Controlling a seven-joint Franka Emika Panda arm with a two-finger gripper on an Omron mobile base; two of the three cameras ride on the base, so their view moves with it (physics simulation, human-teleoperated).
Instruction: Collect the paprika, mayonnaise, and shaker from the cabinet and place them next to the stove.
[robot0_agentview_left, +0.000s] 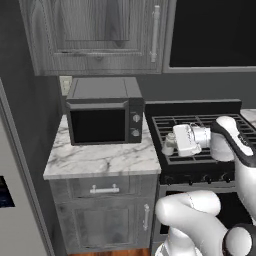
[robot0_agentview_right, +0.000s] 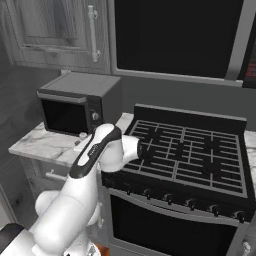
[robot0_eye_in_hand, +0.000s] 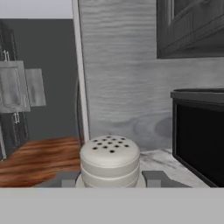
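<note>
One shaker (robot0_eye_in_hand: 110, 161) pinched between gripper (robot0_eye_in_hand: 110, 179) fingers, over stove's (robot0_agentview_left: 200, 132) left edge

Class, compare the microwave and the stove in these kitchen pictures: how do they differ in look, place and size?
The microwave is a closed box with a dark door; the stove has an open top of grid grates. The microwave stands on the marble counter; the stove stands beside that counter. The microwave is narrower than the stove. Both are black with knobs.
</note>
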